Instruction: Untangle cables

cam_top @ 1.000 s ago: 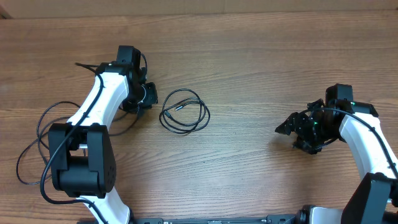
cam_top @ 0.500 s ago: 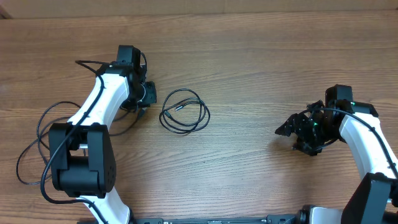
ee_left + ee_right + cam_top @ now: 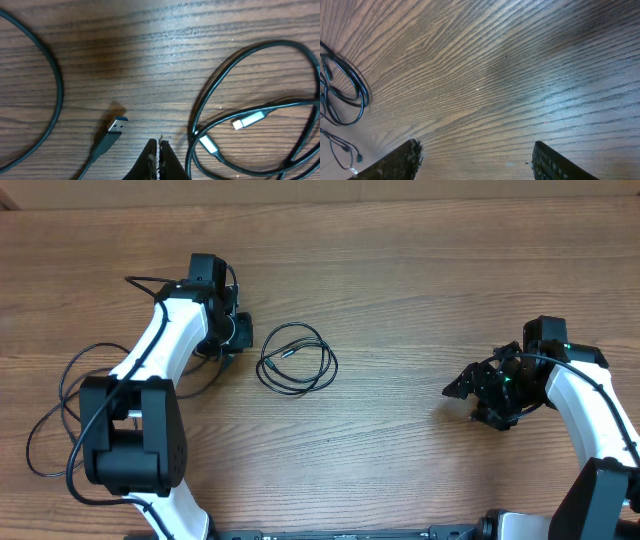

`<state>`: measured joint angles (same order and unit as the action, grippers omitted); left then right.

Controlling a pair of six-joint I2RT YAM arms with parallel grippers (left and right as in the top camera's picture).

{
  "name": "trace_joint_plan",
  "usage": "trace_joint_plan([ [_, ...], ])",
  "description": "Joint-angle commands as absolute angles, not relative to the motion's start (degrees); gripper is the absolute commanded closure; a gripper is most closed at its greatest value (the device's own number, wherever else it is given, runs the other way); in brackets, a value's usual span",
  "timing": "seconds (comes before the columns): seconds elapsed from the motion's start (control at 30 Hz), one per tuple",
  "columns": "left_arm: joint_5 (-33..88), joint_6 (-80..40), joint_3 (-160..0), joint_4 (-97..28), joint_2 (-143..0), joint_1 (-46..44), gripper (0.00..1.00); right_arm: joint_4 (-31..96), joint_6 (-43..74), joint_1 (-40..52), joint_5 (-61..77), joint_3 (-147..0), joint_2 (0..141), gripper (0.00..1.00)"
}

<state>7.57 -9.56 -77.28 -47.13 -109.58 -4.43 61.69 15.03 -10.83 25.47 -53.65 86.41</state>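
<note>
Slight shift noted at the left hand [image 3: 238, 332]: against the frame a second earlier it sits a touch nearer 12 o'clock. Coil and right arm lie unchanged.

Overhead view: one cable lies spread out under the left arm, another as a loose coil on the bench [image 3: 420, 280], just beside the left hand at its 3 o'clock. The right hand [image 3: 462, 387] is well apart, at the coil's 3 o'clock. The coil reads as a rough oval, slightly longer along the 9-to-3 line.

Left wrist view adds plug detail that the overhead does not resolve. One silver-tipped plug [image 3: 248, 120] lies inside the loops, axis 8 to 2, tip toward 8 o'clock. A USB plug [image 3: 116, 125] on a separate cord lies at 9 o'clock of the coil, tip toward 1 o'clock. Fingertips [image 3: 152, 155] are pressed together with nothing between them; they touch neither cord.

Right wrist view: fingers [image 3: 400, 162] stand wide apart over bare wood, holding nothing. The coil shows only at the far 9 o'clock edge.
</note>
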Motion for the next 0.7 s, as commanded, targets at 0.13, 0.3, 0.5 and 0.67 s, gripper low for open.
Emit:
trace_joint_plan([
  [0.13,8.8,-8.1,-76.9,-48.2,-115.0,-4.5,0.96,61.6,14.7,-10.9,25.5,-54.8,85.6,0.3],
  [0.3,2.0,-8.4,-76.9,-48.1,-115.4,-4.5,0.96,61.7,14.7,-10.9,25.5,-54.8,85.6,0.3],
  [0.5,-15.7,-15.3,-76.9,-51.0,-115.4,-4.3,0.96,61.9,14.7,-10.9,25.5,-54.8,85.6,0.3],
  [0.67,-15.9,-16.1,-76.9,-51.4,-115.4,-3.6,0.96,62.3,14.7,-10.9,25.5,-54.8,85.6,0.3],
])
